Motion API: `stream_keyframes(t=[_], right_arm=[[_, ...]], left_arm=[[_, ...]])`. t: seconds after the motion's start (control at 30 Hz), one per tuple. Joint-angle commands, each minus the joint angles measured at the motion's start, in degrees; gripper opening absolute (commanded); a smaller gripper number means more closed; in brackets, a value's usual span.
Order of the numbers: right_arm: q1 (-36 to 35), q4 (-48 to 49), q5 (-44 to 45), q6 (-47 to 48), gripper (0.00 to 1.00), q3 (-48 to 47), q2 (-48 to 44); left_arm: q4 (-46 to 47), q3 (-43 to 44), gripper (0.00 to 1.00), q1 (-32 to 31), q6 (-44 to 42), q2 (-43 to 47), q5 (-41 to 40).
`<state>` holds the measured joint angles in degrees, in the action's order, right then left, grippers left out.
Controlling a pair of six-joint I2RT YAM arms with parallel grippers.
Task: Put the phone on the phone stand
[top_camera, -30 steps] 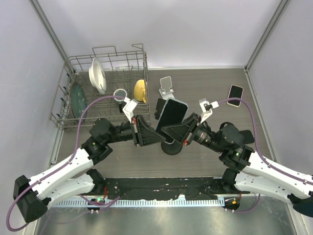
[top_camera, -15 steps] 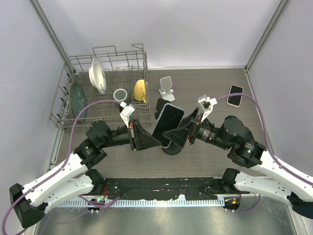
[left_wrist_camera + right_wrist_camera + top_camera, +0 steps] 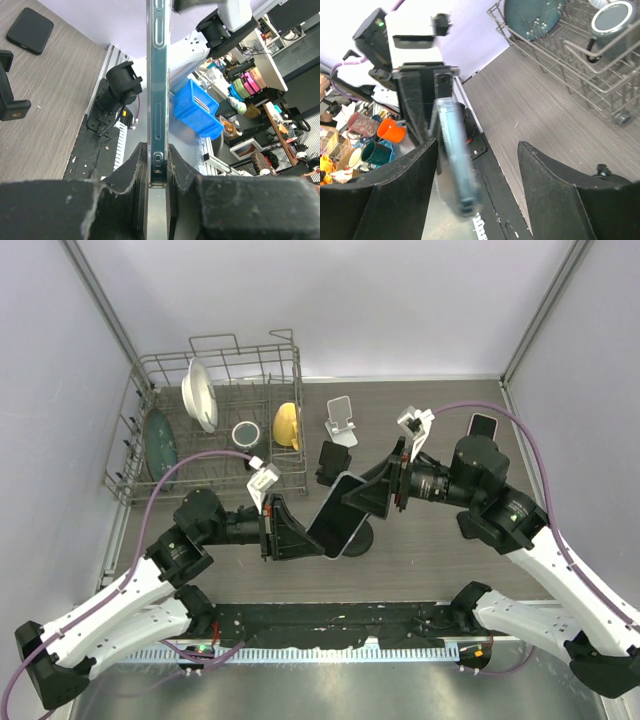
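A dark phone (image 3: 338, 524) in a clear case hangs tilted above the table's middle, and my left gripper (image 3: 303, 532) is shut on its lower end. In the left wrist view the phone (image 3: 158, 90) stands edge-on between the pads (image 3: 141, 165). My right gripper (image 3: 372, 493) is open just up and right of the phone, no longer touching it. The phone (image 3: 458, 160) shows blurred between its spread fingers (image 3: 400, 195). A white phone stand (image 3: 341, 418) sits at the back. A black stand (image 3: 329, 461) rises behind the phone.
A wire dish rack (image 3: 150, 475) with plates, a mug and a yellow item fills the back left. Another dark phone (image 3: 483, 426) lies at the back right, partly behind my right arm. A round black base (image 3: 361, 541) sits under the held phone.
My right gripper opened, let go of the phone and drew back to the upper right. My left gripper keeps the phone, which has swung down and towards the near side.
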<state>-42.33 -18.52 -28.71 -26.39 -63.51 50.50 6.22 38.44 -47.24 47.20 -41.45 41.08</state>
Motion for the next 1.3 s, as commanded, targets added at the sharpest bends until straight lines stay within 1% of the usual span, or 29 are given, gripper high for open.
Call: stream_keyframes(t=[0.0,0.03,0.1,0.13,0.17,0.27,0.5,0.7,0.83,1.0,1.03,1.17,1.27], right_arm=[[6.11,0.06,-10.74,-1.1,0.68,-0.84,0.48],[7.33,2.94,-14.06,-2.16,0.68,-0.22,0.22],[7.52,6.9,-17.5,-4.44,0.67,2.15,-0.31],[7.61,9.36,-21.52,-4.81,0.66,2.59,-0.14],[7.61,9.82,-22.7,-5.07,0.64,2.77,0.21],[7.52,10.0,-28.05,-6.04,0.52,1.63,2.93],[7.52,12.28,-32.28,-8.32,0.42,1.28,6.01],[7.52,13.33,-33.43,-8.24,0.38,1.28,6.89],[7.52,16.49,-33.08,-10.43,0.37,2.59,6.89],[7.52,18.26,-31.15,-12.01,0.36,4.44,6.1],[7.52,20.17,-29.58,-12.28,0.36,5.14,5.93],[7.52,21.5,-23.61,-13.59,0.36,7.07,3.82],[7.52,29.4,-21.49,-20.0,0.32,11.11,2.33]], left_arm=[[1.17,2.52,0.0,-0.13,-2.81,2.78,1.9],[0.82,2.52,0.0,-0.13,-2.99,2.87,1.55],[0.55,2.52,0.0,-0.22,-3.08,2.78,1.9],[0.55,2.52,0.0,-0.13,-2.99,2.69,2.42],[0.64,2.52,0.0,-0.22,-2.99,2.52,2.95],[-0.5,2.7,0.0,-0.13,-3.78,2.43,2.69],[-0.68,2.52,0.0,-0.22,-3.87,2.25,3.3],[-0.86,2.61,0.0,-0.13,-3.78,2.34,3.48],[-1.03,2.79,0.0,-0.22,-3.78,2.16,3.22],[-0.77,2.96,0.0,-0.22,-3.61,2.34,2.16],[-0.77,2.96,0.0,-0.13,-3.52,2.51,1.81],[-0.68,2.87,0.0,-0.22,-3.26,3.31,-0.29],[-0.33,2.79,0.0,-0.22,-2.99,3.4,-0.82]])
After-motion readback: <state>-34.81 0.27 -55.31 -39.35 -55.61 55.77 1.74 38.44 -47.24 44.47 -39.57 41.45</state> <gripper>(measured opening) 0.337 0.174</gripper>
